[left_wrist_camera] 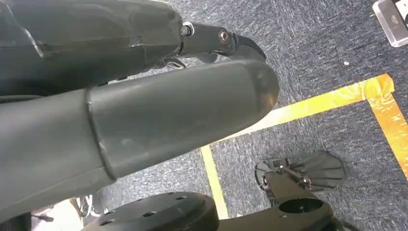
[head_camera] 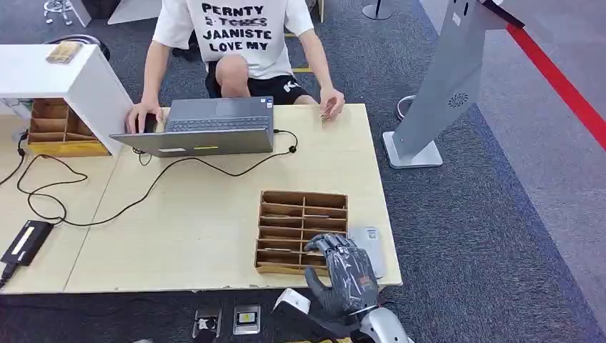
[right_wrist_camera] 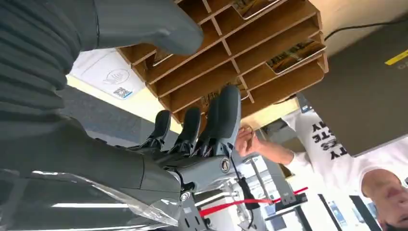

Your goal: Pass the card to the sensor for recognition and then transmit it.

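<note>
While poised over the near right corner of the surface (head_camera: pixel 193 221), hangs as a right hand (head_camera: pixel 343 275) with nothing in it: dark fingers (right_wrist_camera: pixel 226 113) stretched out side by side, thick grey thumb held well apart from them. Reaches with the fingertips to the near right compartments of a brown cardboard tray (head_camera: pixel 286 214); cannot tell whether touching. Sits on the pale wooden surface, that tray, with thin dividers forming rows of shallow rectangular slots.

Lie flat in slots farther from the fingers, two printed glossy cards (right_wrist_camera: pixel 294 52), each in its own compartment, apart from the hand. Shows some print in the slot at the fingertips too, too hidden to tell as a card.

Lies just beside the tray's right edge, under the hand's outer side: a flat pale grey sensor (head_camera: pixel 368 246), rounded rectangle, smooth top with a printed contactless mark and a small code.

Farther back, stands open a grey laptop (head_camera: pixel 207 125), with a black cable (head_camera: pixel 107 207) snaking across the surface and a person (head_camera: pixel 236 36) in a white printed shirt seated behind.

Hangs over dark speckled carpet crossed by yellow tape (left_wrist_camera: pixel 327 98): left hand (left_wrist_camera: pixel 144 110), smooth grey thumb and a dark finger extended, holding nothing.
</note>
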